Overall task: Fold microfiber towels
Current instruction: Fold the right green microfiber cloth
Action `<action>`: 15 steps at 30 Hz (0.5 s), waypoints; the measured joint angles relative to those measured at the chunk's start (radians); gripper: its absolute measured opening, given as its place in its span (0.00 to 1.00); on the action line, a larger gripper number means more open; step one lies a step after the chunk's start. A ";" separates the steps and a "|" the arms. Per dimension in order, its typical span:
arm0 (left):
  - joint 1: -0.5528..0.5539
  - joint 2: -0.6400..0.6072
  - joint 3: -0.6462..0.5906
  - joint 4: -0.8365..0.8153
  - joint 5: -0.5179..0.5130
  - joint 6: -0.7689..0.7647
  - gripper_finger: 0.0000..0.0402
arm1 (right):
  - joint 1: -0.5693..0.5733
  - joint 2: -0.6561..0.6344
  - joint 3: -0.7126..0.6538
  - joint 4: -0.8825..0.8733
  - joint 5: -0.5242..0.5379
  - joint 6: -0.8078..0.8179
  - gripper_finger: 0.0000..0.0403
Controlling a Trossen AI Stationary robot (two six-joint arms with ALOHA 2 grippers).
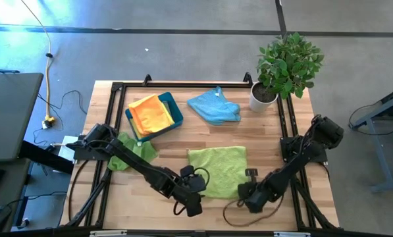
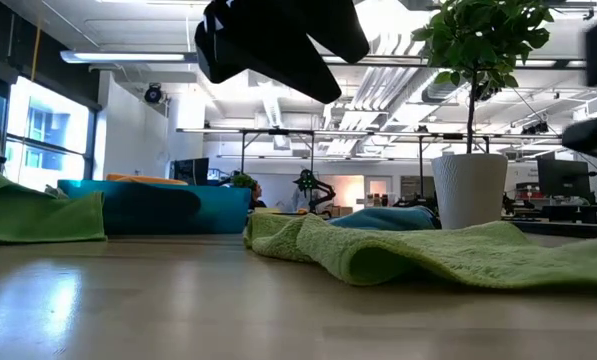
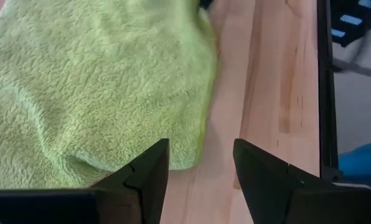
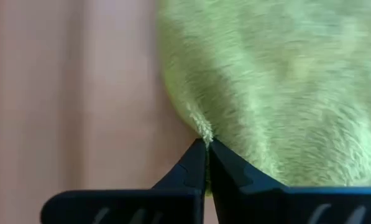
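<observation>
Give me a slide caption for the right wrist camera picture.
Right gripper shut on the edge of the lime green microfiber towel lying on the pale wooden table.

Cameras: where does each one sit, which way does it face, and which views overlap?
High view: overhead, straight down on the table; both arms show.
Low view: tabletop height, level across into the room; an arm overhead.
Left wrist view: past the open left gripper onto the lime green towel.
Right wrist view: right gripper shut on that towel's edge.
All four share this towel.
</observation>
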 joint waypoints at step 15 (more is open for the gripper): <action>-0.020 0.089 -0.002 0.137 -0.088 0.035 0.42 | -0.195 -0.216 0.006 0.029 -0.197 0.198 0.00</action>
